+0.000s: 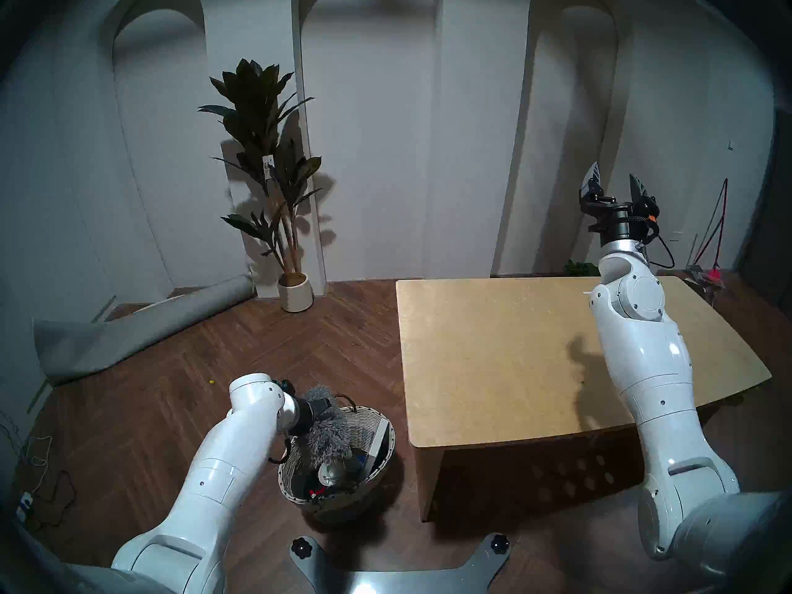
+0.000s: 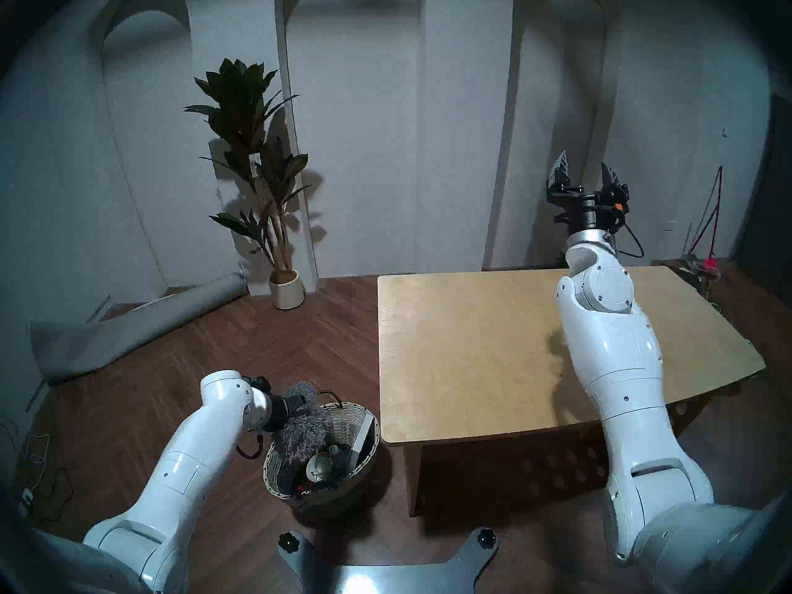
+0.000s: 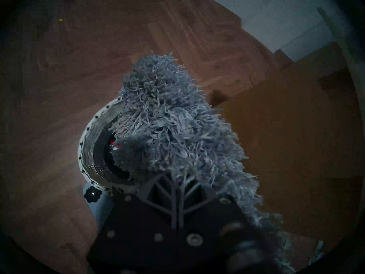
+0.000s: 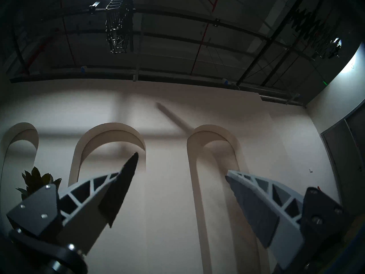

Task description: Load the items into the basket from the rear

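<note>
1. The left gripper point(image 3: 175, 190) is clamped tight on the shaggy grey duster head point(image 1: 328, 430), and the fluffy strands spill out around its fingers.
2. The duster head hangs over the far-left side of the wicker basket point(image 1: 377, 473), with its lower end down inside the rim and its top poking above.
3. The basket sits on the wooden floor point(image 1: 193, 366), just left of the surface point(image 1: 514, 344).
4. Inside the basket, a thin book point(image 1: 380, 441) stands on edge against the right wall.
5. A clear bottle point(image 1: 330, 473) lies in the bottom, with its round end facing up.
6. On the right, the right gripper point(image 1: 613, 184) is raised high above the far part of the surface, with its jaws spread wide and holding nothing.
7. A potted plant point(image 1: 265, 151) stands by the far wall, and a rolled grey mat point(image 1: 128, 331) lies on the floor at far left.
</note>
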You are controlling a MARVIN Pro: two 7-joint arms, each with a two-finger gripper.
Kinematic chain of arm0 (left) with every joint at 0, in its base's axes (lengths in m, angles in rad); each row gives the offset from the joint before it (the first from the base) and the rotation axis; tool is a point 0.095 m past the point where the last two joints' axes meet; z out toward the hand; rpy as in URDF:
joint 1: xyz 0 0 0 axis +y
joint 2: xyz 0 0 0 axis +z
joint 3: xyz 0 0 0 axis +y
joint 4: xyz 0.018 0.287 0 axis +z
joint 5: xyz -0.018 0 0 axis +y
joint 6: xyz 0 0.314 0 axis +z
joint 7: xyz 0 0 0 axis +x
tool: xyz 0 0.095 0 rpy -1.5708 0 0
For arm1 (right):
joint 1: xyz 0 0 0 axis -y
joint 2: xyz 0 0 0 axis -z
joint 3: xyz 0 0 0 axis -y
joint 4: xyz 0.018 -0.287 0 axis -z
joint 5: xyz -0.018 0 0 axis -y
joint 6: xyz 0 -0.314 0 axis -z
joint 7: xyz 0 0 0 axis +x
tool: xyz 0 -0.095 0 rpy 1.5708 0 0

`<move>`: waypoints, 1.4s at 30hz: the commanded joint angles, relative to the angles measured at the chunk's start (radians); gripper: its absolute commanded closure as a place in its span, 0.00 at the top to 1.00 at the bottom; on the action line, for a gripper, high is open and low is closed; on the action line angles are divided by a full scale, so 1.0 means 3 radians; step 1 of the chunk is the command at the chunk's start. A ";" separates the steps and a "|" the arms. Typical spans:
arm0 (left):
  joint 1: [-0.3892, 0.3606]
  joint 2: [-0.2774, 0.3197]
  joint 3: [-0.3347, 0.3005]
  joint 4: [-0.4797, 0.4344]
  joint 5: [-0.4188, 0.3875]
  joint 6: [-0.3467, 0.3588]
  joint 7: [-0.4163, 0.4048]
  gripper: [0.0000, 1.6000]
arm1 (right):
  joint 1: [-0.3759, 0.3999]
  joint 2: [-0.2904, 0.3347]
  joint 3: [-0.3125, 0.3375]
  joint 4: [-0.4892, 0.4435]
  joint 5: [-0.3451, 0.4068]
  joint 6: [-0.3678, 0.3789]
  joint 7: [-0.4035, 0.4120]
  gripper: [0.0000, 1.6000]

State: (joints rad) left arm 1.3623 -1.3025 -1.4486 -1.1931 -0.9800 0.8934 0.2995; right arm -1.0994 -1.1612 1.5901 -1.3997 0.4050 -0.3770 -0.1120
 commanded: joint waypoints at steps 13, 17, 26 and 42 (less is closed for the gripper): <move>-0.0547 0.0100 0.0386 0.0794 0.0511 -0.0589 -0.0245 0.00 | -0.0046 0.0071 0.0110 -0.0193 -0.0129 0.0153 -0.0228 1.00; -0.0655 0.0042 0.0563 0.0926 0.0645 -0.0609 -0.0254 0.00 | -0.0054 0.0077 0.0147 -0.0190 -0.0124 0.0175 -0.0262 1.00; -0.0882 -0.0044 0.0865 0.1314 0.0836 -0.0700 -0.0414 0.00 | -0.0063 0.0105 0.0178 -0.0169 -0.0146 0.0174 -0.0289 1.00; -0.1231 -0.0128 0.1096 0.1871 0.1055 -0.1003 -0.0554 1.00 | -0.0122 0.0129 0.0170 -0.0154 -0.0185 0.0208 -0.0318 1.00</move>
State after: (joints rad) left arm 1.0893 -1.3339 -1.1344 -0.6624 -0.6908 0.6320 0.1449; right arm -1.1300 -1.1308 1.6423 -1.4292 0.3514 -0.3183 -0.2154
